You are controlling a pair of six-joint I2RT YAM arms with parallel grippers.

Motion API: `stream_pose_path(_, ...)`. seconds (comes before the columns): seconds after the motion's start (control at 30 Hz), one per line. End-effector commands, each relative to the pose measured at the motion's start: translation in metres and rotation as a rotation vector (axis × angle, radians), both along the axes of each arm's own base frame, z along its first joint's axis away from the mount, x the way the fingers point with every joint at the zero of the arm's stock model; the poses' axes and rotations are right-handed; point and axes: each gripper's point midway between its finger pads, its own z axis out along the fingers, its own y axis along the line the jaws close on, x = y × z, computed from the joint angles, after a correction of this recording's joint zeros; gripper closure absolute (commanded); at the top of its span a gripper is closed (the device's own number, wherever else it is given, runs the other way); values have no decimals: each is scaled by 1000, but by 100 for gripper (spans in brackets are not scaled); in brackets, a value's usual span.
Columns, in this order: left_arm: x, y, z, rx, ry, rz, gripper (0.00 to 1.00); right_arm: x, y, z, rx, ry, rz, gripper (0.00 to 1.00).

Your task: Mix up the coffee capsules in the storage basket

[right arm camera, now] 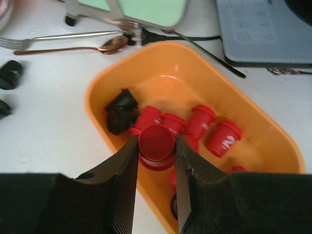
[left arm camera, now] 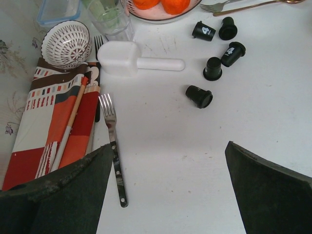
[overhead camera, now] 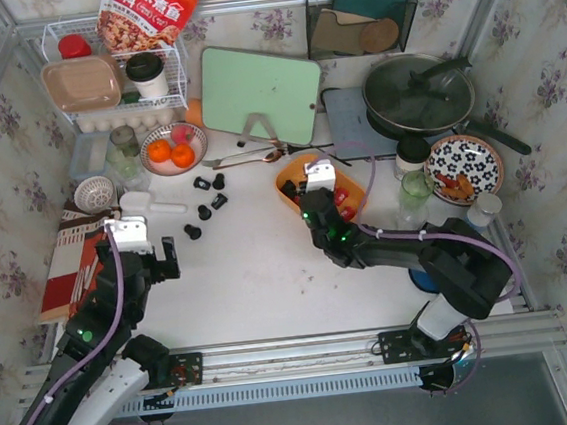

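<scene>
Capsule [right arm camera: 156, 139], glossy red and cup-shaped, sits clamped in the right gripper [right arm camera: 157, 146] above the smooth orange storage basket [right arm camera: 161, 63]. Only the right wrist view shows white numerals on the red pods [right arm camera: 223, 139] beyond. Left gripper [left arm camera: 169, 146] gapes, with black capsules [left arm camera: 199, 96] lying ahead on the white worktop [left arm camera: 195, 161].

storage basket [overhead camera: 286, 178]: from above, its left, far and right rims show; the right arm's wrist covers the middle.
basket's near end: in the right wrist view, hidden behind the right pincer [right arm camera: 156, 155] and cut by the picture's edge.
red capsule [right arm camera: 156, 142]: lower part hidden between the fingers [right arm camera: 122, 195].
dark lump [right arm camera: 120, 113]: blurred, at the basket's left end; how many capsules it is cannot be told.
oranges [left arm camera: 175, 5]: cut off at the far edge.
blue thing [overhead camera: 422, 281]: mostly under the right arm.
</scene>
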Motion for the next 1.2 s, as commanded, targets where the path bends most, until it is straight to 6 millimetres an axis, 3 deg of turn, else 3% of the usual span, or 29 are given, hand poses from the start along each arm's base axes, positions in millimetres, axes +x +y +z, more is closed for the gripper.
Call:
stream_pose_path(0.0, 5, 2, 2, 11, -10, 23, 1, -4, -30, -7, 19, 18, -88, 79)
stream_pose_path(0.27, 11, 5, -6, 43, 25, 49, 1, -14, -78, -48, -4, 123, -197, 76)
stream_pose_path(0.47, 15, 8, -11, 71, 44, 71, 0, -14, -90, -59, -1, 159, -209, 71)
stream_pose_path(0.73, 18, 16, -4, 81, 36, 125, 1, 2, -109, -72, 96, 243, -154, 44)
stream_pose_path(0.87, 17, 6, 2, 36, 62, 67, 0, -3, -95, -66, 151, 213, -34, 30)
stream_pose_path(1.0, 17, -4, 1, -7, 124, 52, 0, -9, -92, -45, 160, 173, 20, 29)
stream_pose_path(1.17, 25, 1, -7, -43, 165, 171, 0, -20, -85, -11, 229, 59, 96, 28)
